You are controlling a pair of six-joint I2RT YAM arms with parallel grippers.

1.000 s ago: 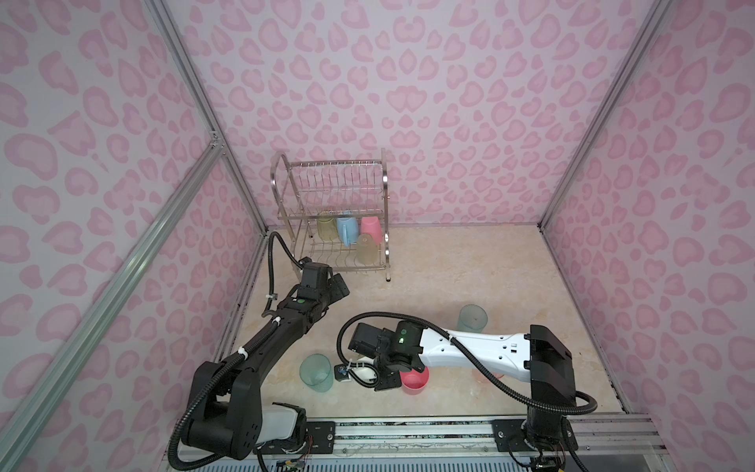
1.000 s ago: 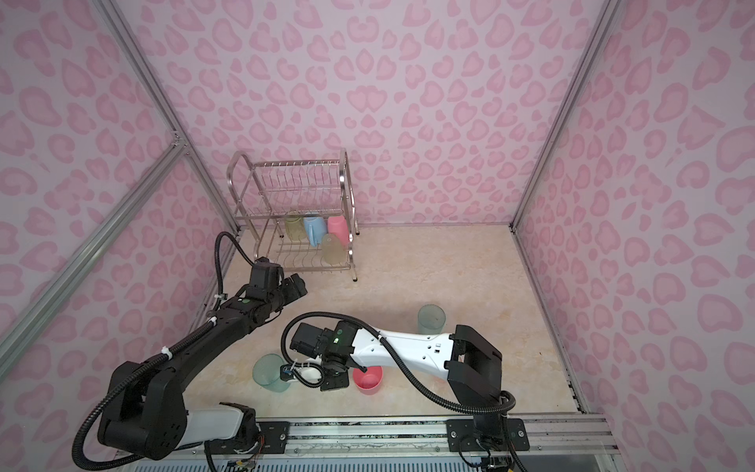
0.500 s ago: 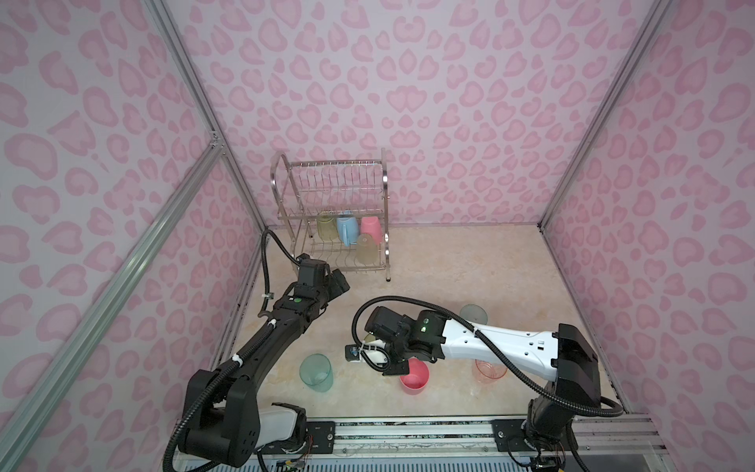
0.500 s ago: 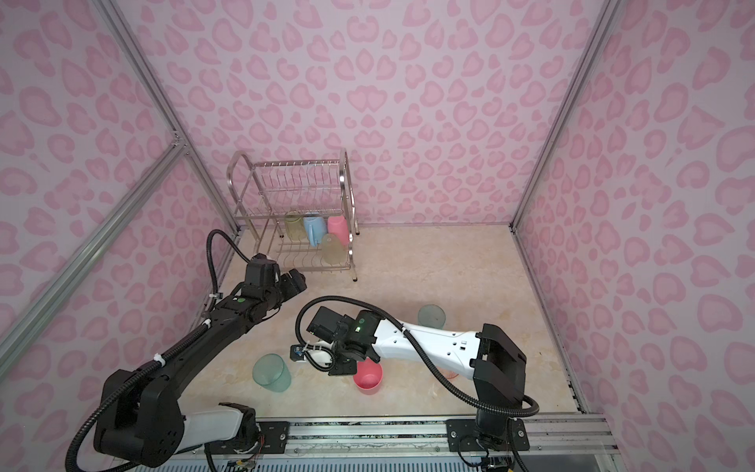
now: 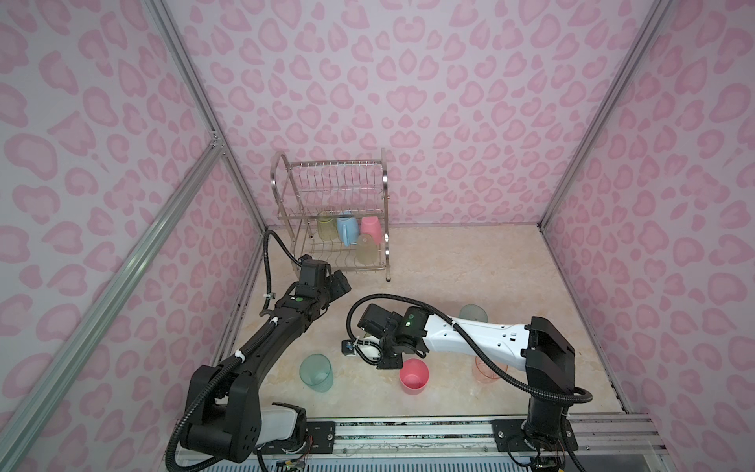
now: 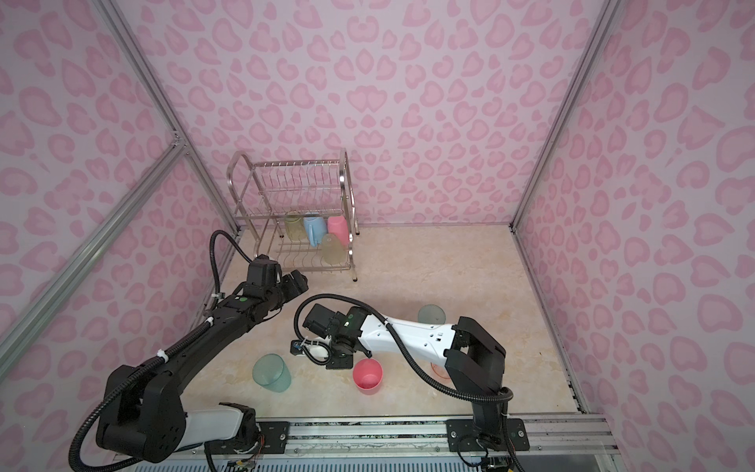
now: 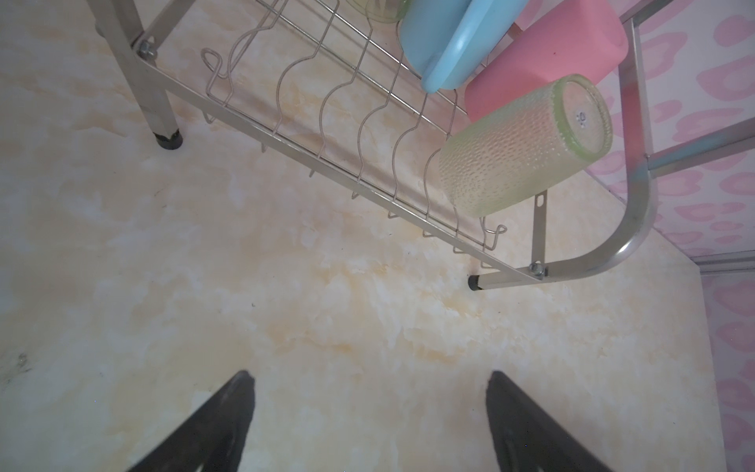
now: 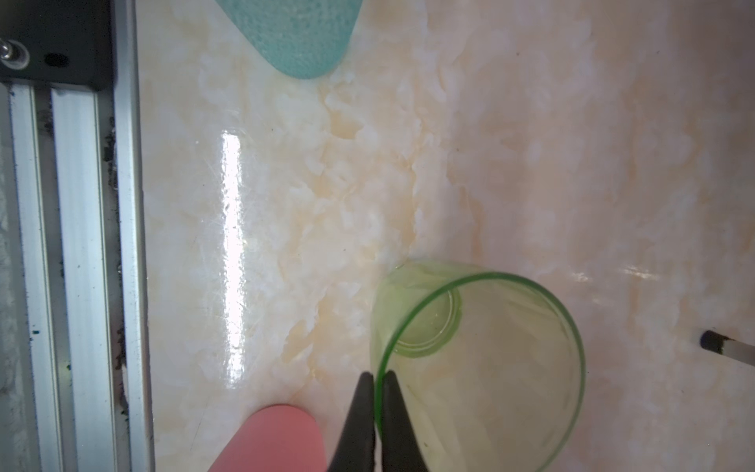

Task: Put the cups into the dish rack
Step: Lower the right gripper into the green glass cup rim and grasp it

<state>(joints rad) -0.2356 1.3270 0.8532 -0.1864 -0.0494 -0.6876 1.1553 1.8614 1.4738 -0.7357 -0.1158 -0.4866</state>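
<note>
My right gripper [image 8: 378,378] is shut on the rim of a translucent green cup [image 8: 490,367], one finger inside and one outside. In both top views this gripper [image 5: 382,355] points down at the floor's front middle, with the green cup [image 5: 369,350] mostly hidden under it. My left gripper [image 7: 369,392] is open and empty, just in front of the dish rack [image 5: 384,184]. The rack's lower shelf holds a green cup [image 5: 325,227], a blue mug [image 5: 347,229], a pink cup [image 5: 371,227] and another green cup [image 5: 366,249].
Loose on the floor stand a teal cup [image 5: 315,372], a pink cup [image 5: 414,375] right beside my right gripper, a peach cup [image 5: 488,370] under the right arm and a grey-teal cup [image 5: 473,314] behind it. A metal rail [image 8: 81,245] runs along the front edge.
The right arm has raised its elbow and its wrist has shifted slightly away from the front rail, uncovering the peach cup. The left arm has hardly moved.
</note>
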